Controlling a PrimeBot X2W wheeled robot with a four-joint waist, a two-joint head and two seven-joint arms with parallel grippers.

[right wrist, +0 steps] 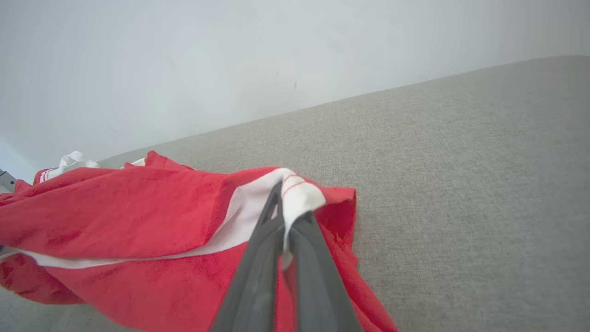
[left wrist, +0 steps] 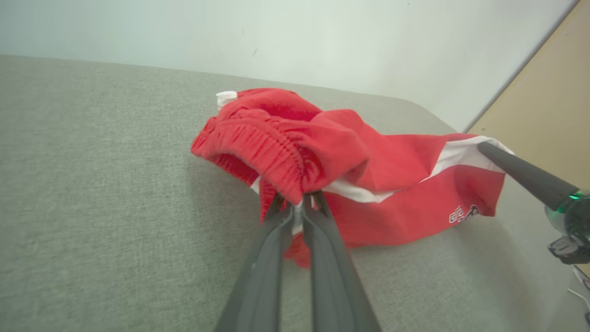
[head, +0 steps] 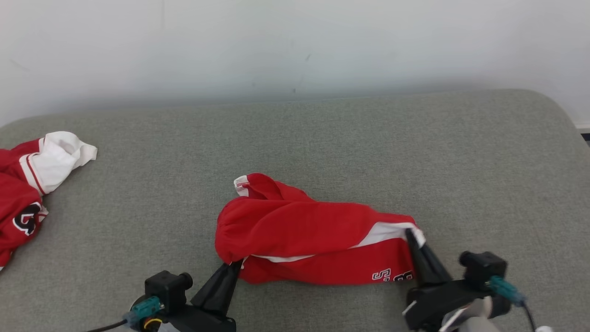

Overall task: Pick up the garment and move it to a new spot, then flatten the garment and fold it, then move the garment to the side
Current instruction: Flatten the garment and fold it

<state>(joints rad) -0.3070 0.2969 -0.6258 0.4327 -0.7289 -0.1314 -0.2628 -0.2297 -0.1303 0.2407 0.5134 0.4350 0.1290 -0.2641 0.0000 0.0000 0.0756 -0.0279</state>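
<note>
Firstly, head view. The garment (head: 313, 235), red shorts with a white stripe (head: 382, 233) and lettering at one corner, hangs bunched above the grey cushion (head: 322, 143), near the front edge and about midway across. The left gripper (head: 233, 264) meets the garment's lower left corner, fingers drawn together into one dark point on the cloth. The right gripper (head: 411, 236) meets the right end at the stripe, fingers likewise together. The garment spans between the two. A second garment (head: 27, 189), red and white, lies well apart at the cushion's far left edge. A pale wall (head: 295, 46) stands behind.

Secondly, left wrist view. The left gripper (left wrist: 298, 204) is pinched tight on the garment's ribbed waistband (left wrist: 258, 143), with cloth caught between the fingertips and only a sliver of gap. The waistband folds over above the tips. The rest of the garment runs off to the right, its lower part hanging above the cushion. One dark finger of the right gripper reaches the stripe at the far end. A tan panel (left wrist: 548, 106) shows at the right.

Thirdly, right wrist view. The right gripper (right wrist: 288, 219) is fully closed on the hem, where the stripe ends. White cloth folds over the fingertips. Red cloth spreads left and downward from the grip, over the cushion.
</note>
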